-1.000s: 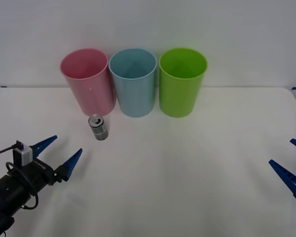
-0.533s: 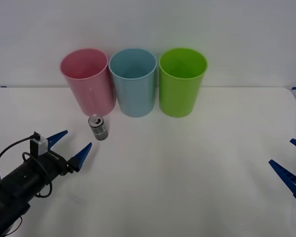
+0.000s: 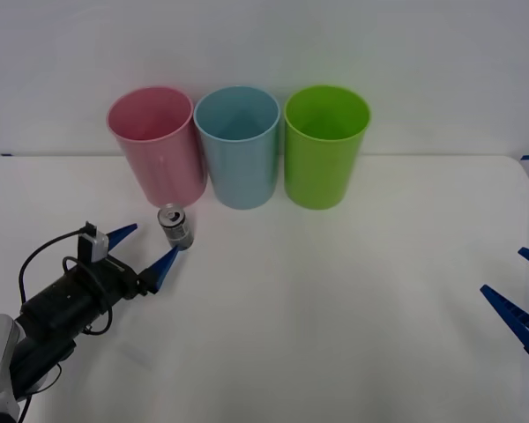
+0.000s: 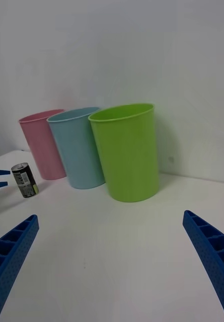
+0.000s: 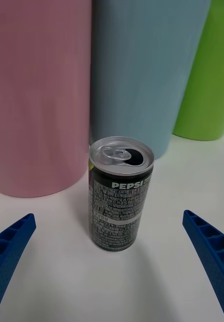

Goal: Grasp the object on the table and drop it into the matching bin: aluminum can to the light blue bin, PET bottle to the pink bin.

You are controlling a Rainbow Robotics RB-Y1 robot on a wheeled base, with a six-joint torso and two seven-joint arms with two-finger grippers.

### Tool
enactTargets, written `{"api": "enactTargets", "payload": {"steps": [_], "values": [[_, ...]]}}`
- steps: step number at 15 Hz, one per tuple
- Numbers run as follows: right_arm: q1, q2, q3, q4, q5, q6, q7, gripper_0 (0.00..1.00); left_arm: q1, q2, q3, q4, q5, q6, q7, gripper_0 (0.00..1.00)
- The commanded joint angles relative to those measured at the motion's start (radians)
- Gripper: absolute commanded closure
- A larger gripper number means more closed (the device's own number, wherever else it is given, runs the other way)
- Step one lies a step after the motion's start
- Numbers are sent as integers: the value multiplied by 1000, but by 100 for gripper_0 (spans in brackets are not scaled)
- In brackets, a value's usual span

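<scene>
Left pincer [image 3: 146, 248], lower left of front view, fingers apart, tips just short of Pepsi can [image 3: 175, 226], not touching. Can upright on white worktop [image 3: 335, 308], left of centre, just before pink bin [image 3: 156, 145]; pull-tab top silver, label dark. Lime green bin [image 3: 324, 145] beside blue one, upper centre. Right pincer [image 3: 522, 295] at right edge, low, fingers spread, well apart from can.
</scene>
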Motion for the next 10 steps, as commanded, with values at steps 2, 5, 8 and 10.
{"api": "enactTargets", "payload": {"steps": [2, 5, 8, 10], "values": [[0, 0, 0, 0, 0, 0, 0, 0, -29, -1, -9, 23, -29, 26, -3, 0], [0, 0, 0, 0, 0, 0, 0, 0, -70, 1, -12, 81, -29, 34, -17, 0], [0, 0, 0, 0, 0, 0, 0, 0, -113, -1, -15, 127, -49, 48, -26, 0], [0, 0, 0, 0, 0, 0, 0, 0, -138, -1, -20, 155, -57, 59, -34, 0]]}}
